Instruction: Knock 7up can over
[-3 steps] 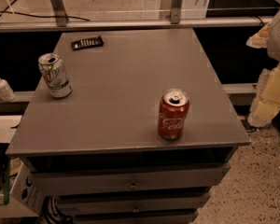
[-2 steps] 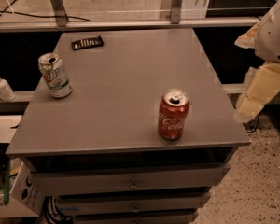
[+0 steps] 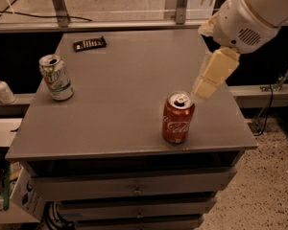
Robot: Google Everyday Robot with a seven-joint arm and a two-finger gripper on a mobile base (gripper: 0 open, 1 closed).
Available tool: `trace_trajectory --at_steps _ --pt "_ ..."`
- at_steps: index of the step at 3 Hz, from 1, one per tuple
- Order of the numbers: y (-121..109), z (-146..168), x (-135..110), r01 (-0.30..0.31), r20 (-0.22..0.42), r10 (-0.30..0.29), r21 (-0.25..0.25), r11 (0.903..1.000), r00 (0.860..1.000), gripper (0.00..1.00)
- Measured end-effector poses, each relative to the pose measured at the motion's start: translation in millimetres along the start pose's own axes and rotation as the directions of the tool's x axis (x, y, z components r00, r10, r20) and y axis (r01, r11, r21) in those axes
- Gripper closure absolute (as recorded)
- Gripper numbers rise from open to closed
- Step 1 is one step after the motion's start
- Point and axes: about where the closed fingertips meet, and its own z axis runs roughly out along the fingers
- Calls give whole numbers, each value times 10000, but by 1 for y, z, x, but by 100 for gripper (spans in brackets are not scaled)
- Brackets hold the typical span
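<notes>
Near the left edge of the grey cabinet top (image 3: pixel 129 66), the 7up can (image 3: pixel 56 77) stands upright, with a whitish body, green markings and its silver top facing up. Nothing touches it. Behind it, toward the far edge of the top, a flat black snack bar with a row of white lettering lies at a slight slant, well apart from the can. Off the table to the left, on a lower ledge, stands a white pump bottle (image 3: pixel 1 88). On the other side of the top, near the front right corner, a red Coca-Cola can (image 3: pixel 178 117) also stands upright. My claw (image 3: pixel 205 86) hangs in the air over the right part of the top, its cream tip just above and to the right of the red can's rim, far from the 7up can. It grips nothing that I can see, and it is parted. My white arm (image 3: pixel 252 16) reaches in from the upper right corner. Below the top, grey drawers (image 3: pixel 134 188) with small knobs are stacked down the front.
</notes>
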Motion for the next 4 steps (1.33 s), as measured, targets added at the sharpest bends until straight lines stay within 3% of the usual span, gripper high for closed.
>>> trace_trajectory --at_steps 1,3,4 --pt "-14 19 -28 197 592 -189 -130 9997 9981 0" --pt "-2 77 -89 506 2081 -306 -911 9946 9776 0" --pt "15 102 -123 207 3316 318 -1536 9879 9429 0"
